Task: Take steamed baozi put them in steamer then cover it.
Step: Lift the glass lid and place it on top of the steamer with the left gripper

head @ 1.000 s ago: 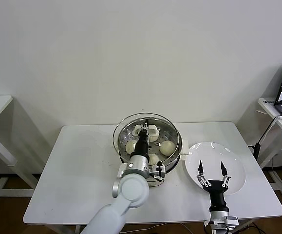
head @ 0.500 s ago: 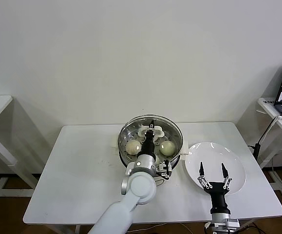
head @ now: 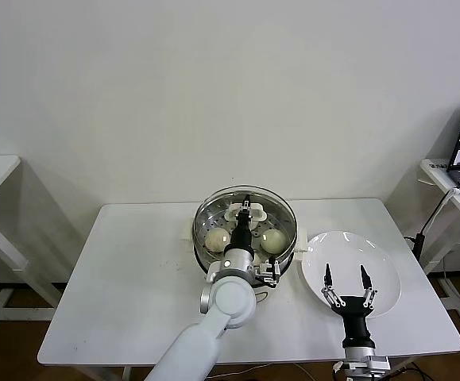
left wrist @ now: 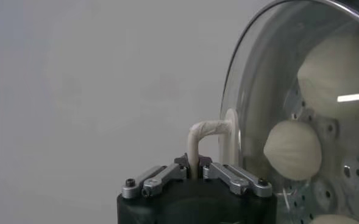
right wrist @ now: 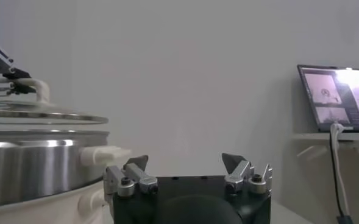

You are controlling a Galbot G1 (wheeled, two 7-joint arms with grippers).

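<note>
The fingers of the left gripper are pinched on the cream loop handle of the glass lid, which is held over the steamer at the back of the counter. Three steamed baozi are seen through the glass, one only in part; any others are hidden by the left arm stretched forward across the pot. The right gripper is poised above the white plate, fingers spread.

Steamer – shiny polished metal; lid – clear glass; baozi matt, smooth dough.
</note>
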